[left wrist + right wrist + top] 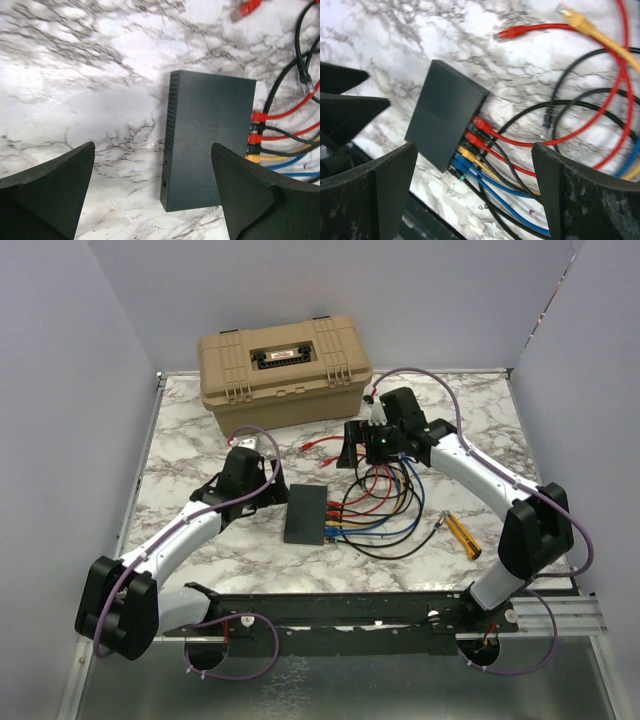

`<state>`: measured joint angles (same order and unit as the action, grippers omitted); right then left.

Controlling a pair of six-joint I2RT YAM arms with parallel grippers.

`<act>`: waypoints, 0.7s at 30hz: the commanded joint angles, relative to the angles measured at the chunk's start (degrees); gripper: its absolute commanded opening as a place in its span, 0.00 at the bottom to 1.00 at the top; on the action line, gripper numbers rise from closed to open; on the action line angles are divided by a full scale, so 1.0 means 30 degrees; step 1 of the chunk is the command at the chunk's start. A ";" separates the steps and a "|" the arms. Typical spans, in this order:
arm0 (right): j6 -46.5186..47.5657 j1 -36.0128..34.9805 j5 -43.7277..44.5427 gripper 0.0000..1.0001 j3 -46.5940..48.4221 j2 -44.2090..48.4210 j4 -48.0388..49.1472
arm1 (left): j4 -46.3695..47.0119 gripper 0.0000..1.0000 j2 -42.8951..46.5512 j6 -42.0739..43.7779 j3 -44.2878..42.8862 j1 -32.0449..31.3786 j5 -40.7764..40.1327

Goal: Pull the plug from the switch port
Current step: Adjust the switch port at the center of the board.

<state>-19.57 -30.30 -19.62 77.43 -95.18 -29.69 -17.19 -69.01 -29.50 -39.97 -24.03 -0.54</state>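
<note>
- The switch [305, 514] lay flat on the marble counter [180, 460], near its centre and between the two arms. It sat in front of the tan toolbox [285, 370], well apart from it.
- Its port edge faced the right arm's side. Seated along that edge were two red plugs [479, 123], a yellow plug [464, 150] and blue plugs [457, 165], with black ones among them.
- A loose red plug [506, 33] lay on the counter beyond the switch, not touching it. A loose yellow plug [574, 20] lay near it, and a loose black plug [548, 118] lay among the cable loops.
- Left gripper [152, 150]: jaws spread wide, holding nothing, raised off the counter on the switch's plain long side.
- Right gripper [474, 146]: jaws spread wide, holding nothing, with the port edge and cables in view beneath.
- A yellow-handled tool [462, 536] lay just right of the cables.
</note>
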 commanded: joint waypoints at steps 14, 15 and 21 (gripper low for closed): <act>-0.0208 0.0189 0.6083 0.99 -0.3181 0.3299 0.2678 | -0.0447 0.99 0.2819 -0.0041 -0.0162 0.0096 -0.4607; -0.0374 0.0275 0.5541 1.00 -0.2989 0.3141 0.2506 | -0.0447 0.99 0.2669 -0.0151 -0.0130 0.0082 -0.4496; -0.1079 0.0768 0.1623 1.00 -0.1600 0.0705 0.1454 | -0.0397 0.99 0.1064 -0.0894 -0.0266 0.0239 -0.2850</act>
<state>-20.67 -28.82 -7.40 70.43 -88.79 -24.95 -18.09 -62.52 -30.04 -39.97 -23.81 -12.93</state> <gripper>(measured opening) 0.998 0.987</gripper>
